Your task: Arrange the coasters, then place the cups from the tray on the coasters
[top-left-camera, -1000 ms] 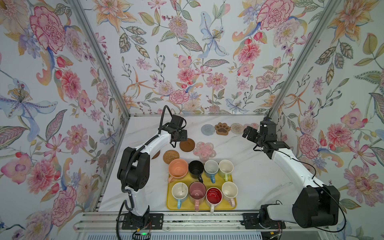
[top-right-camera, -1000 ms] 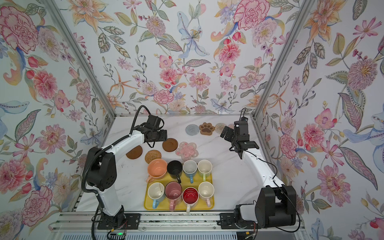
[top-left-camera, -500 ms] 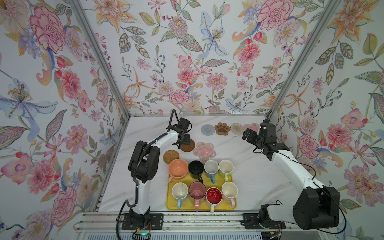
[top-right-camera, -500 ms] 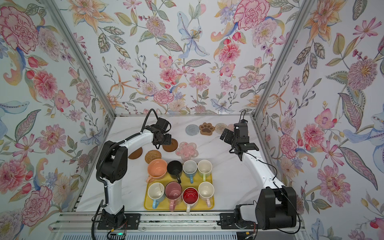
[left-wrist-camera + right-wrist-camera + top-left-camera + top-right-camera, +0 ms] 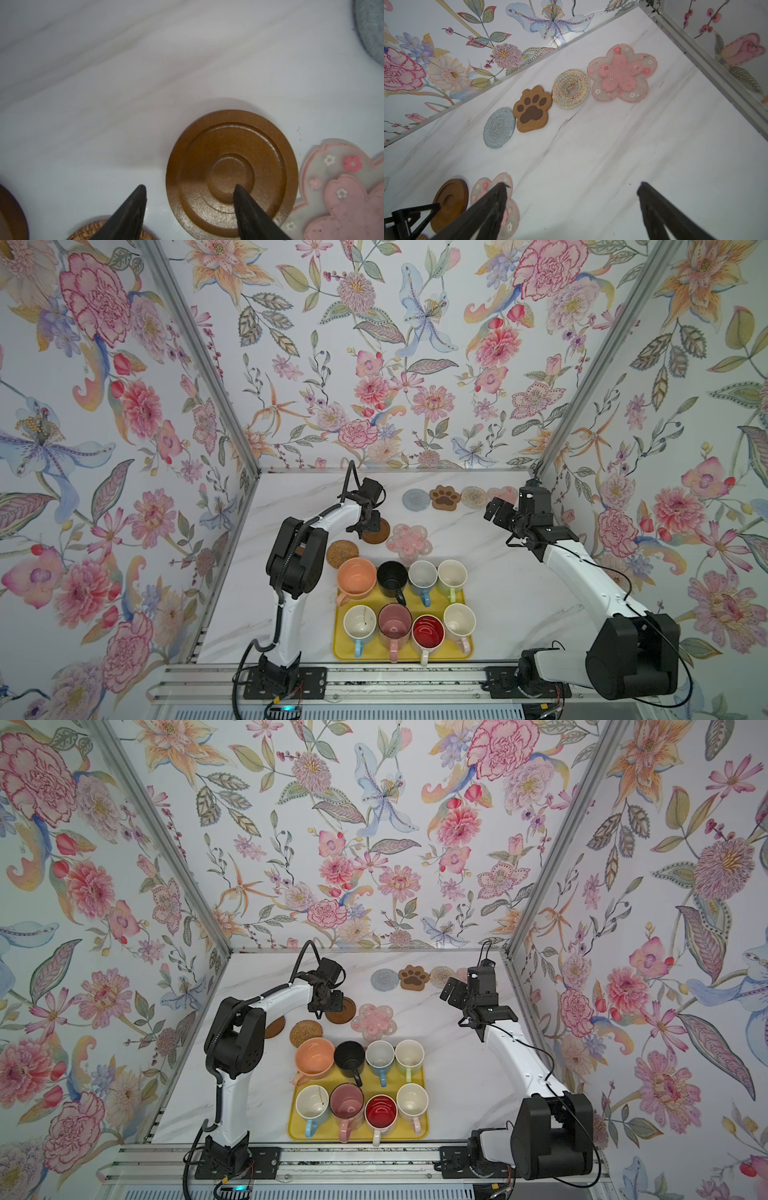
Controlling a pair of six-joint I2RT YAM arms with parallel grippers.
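My left gripper (image 5: 189,187) is open low over a dark brown disc coaster (image 5: 231,174). One fingertip is over the disc's centre and the other over bare table beside its rim; nothing is gripped. In both top views it (image 5: 365,526) hangs at that disc (image 5: 379,531), with a pink flower coaster (image 5: 409,538) and a rattan coaster (image 5: 342,553) close by. A second brown disc (image 5: 275,1027) peeks from behind the left arm. My right gripper (image 5: 573,185) is open and empty above bare table. Several cups, among them peach (image 5: 354,577) and black (image 5: 391,577), stand on the yellow tray (image 5: 338,649).
Along the back wall lie a grey round coaster (image 5: 499,127), a brown paw coaster (image 5: 532,109), a patterned round coaster (image 5: 571,89) and a second pink flower coaster (image 5: 622,73). The enclosure's side walls stand close on both sides.
My left gripper has moved right and down onto the brown disc, its jaws narrowing a little. The right gripper has shifted slightly and stays wide open.
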